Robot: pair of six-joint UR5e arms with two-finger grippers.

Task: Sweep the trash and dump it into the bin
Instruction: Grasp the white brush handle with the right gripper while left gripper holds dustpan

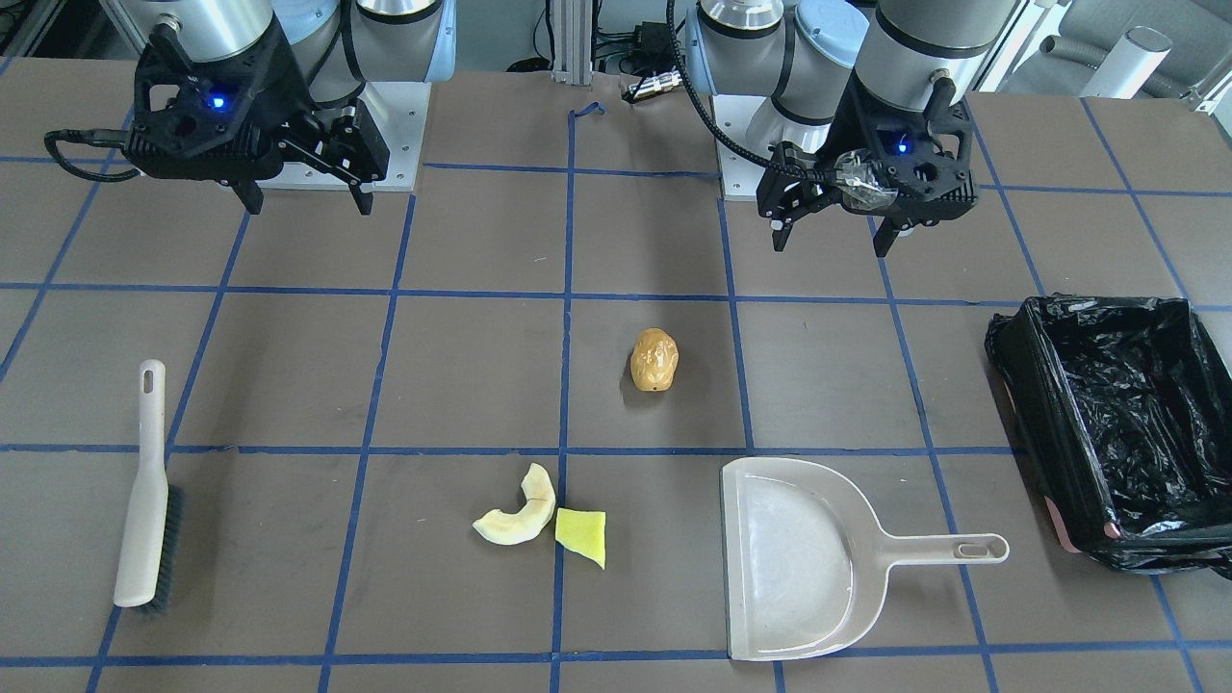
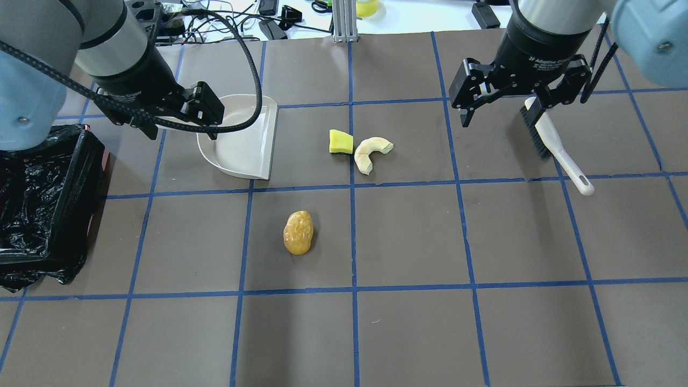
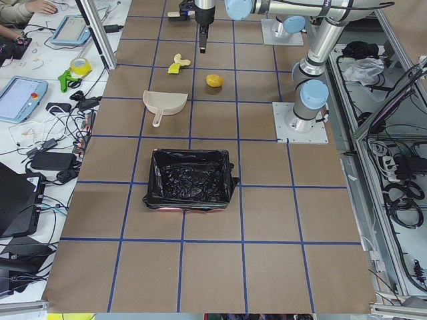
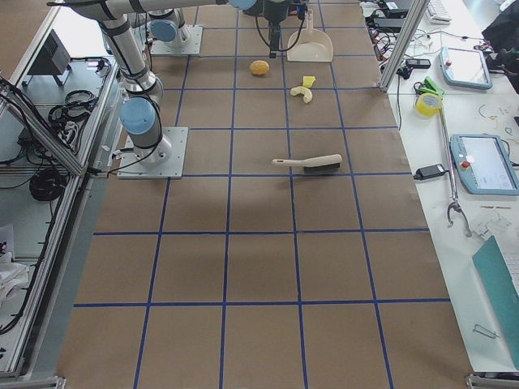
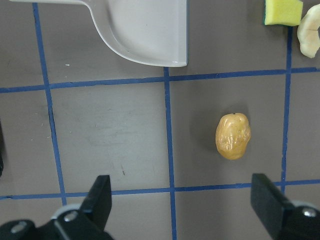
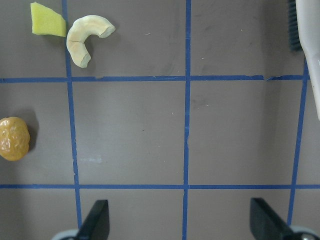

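The orange-brown lump (image 1: 654,359) lies mid-table, apart from the other pieces. The cream crescent (image 1: 520,510) and yellow-green wedge (image 1: 583,535) lie touching each other. The bin (image 1: 1020,404), lined with a black bag, stands at the table's end on my left. My left gripper (image 1: 830,245) is open and empty, raised above the table; its wrist view shows the lump (image 5: 233,136) below between the fingers. My right gripper (image 1: 308,207) is open and empty, raised; its wrist view shows the crescent (image 6: 85,35) and the wedge (image 6: 47,20).
A beige dustpan (image 1: 799,558) lies flat between the trash and the bin, handle toward the bin. A beige hand brush (image 1: 144,491) lies on the table on my right side. Blue tape lines grid the brown table.
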